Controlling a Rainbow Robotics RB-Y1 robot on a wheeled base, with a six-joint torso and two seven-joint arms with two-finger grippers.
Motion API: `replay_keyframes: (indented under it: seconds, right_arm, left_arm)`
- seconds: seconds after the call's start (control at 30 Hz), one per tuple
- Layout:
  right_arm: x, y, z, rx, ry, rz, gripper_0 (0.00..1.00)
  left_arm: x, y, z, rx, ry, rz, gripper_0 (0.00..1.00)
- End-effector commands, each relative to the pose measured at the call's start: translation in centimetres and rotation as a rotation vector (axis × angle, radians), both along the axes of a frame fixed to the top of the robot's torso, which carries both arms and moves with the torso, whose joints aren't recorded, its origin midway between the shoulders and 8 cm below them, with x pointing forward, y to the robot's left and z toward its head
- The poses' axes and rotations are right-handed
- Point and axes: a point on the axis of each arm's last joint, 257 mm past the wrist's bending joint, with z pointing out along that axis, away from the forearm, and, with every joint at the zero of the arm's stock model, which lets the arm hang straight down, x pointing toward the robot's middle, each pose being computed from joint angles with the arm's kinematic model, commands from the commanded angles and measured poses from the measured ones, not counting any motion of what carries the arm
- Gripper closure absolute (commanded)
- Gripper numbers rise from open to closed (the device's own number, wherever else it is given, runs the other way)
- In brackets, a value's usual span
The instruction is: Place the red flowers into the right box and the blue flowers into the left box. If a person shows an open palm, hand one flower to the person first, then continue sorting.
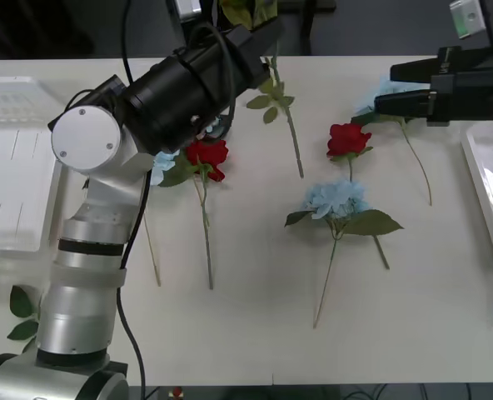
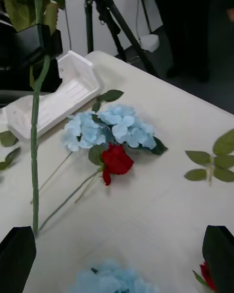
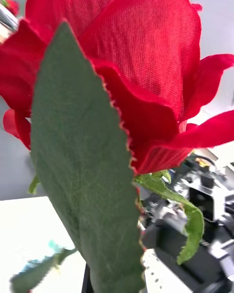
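My left gripper (image 1: 259,40) is raised over the table's far middle, shut on a red flower whose green stem (image 1: 292,125) hangs down. Its bloom (image 3: 122,63) sits close in front of the left wrist camera. Two more red flowers (image 1: 206,157) (image 1: 348,139) lie on the table. One blue flower (image 1: 336,200) lies in the middle and another (image 1: 161,165) is partly under my left arm. My right gripper (image 1: 394,87) hovers open at the far right beside a third blue flower (image 1: 385,90). The left box (image 1: 13,167) and the right box (image 1: 490,179) sit at the table's sides.
Loose green leaves (image 1: 17,310) lie off the near left corner and a leaf sprig (image 2: 209,166) lies on the table. A tripod (image 2: 105,14) stands beyond the far edge. The near half of the table is mostly bare white.
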Motion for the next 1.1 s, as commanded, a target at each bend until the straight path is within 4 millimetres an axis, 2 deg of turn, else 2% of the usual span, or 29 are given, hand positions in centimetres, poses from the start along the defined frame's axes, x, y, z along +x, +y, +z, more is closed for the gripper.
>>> replay_keyframes:
  seconds: [0.03,0.23,0.4,0.63,0.8,0.83,0.87,0.9,0.93,1.0,1.03,1.1]
  right_arm:
    - [-0.4,3.9,2.4,0.031,-0.053,0.065,0.00]
    - [-0.9,6.4,2.0,0.049,-0.024,0.106,0.00]
    - [-1.6,6.5,1.2,0.039,0.020,0.124,0.00]
    - [-3.3,6.9,0.1,0.053,0.174,0.144,0.00]
    - [-3.6,8.2,-0.5,0.062,0.250,0.139,0.00]
    - [-3.6,8.3,-0.6,0.062,0.256,0.138,0.03]
    - [-3.5,8.5,-0.6,0.065,0.260,0.135,0.25]
    - [-3.4,8.6,-0.5,0.067,0.257,0.134,0.39]
    - [-3.4,8.6,-0.7,0.068,0.260,0.133,0.43]
    - [-3.5,9.1,-0.8,0.068,0.264,0.140,0.63]
    - [-3.5,9.3,-0.8,0.067,0.264,0.142,0.68]
    - [-3.5,9.6,-0.8,0.069,0.264,0.143,0.88]
  left_arm:
    - [-0.9,-1.1,1.4,-0.014,-0.012,-0.044,1.00]
    - [-1.0,-1.3,1.3,-0.014,-0.006,-0.049,1.00]
    - [-1.0,-1.3,1.2,-0.014,-0.002,-0.049,1.00]
    - [-1.0,-1.4,1.2,-0.013,-0.002,-0.051,1.00]
    - [-1.0,-1.3,1.1,-0.011,-0.002,-0.048,1.00]
    - [-1.0,-1.4,1.1,-0.012,-0.002,-0.050,1.00]
    - [-1.0,-1.4,1.1,-0.012,-0.002,-0.050,1.00]
    - [-1.0,-1.3,1.2,-0.013,-0.002,-0.048,1.00]
    - [-1.0,-1.3,1.2,-0.013,-0.002,-0.048,1.00]
    - [-0.9,-1.3,1.1,-0.011,-0.001,-0.047,1.00]
    - [-0.9,-1.3,1.1,-0.011,-0.001,-0.047,1.00]
    - [-0.9,-1.3,1.2,-0.013,-0.002,-0.047,1.00]
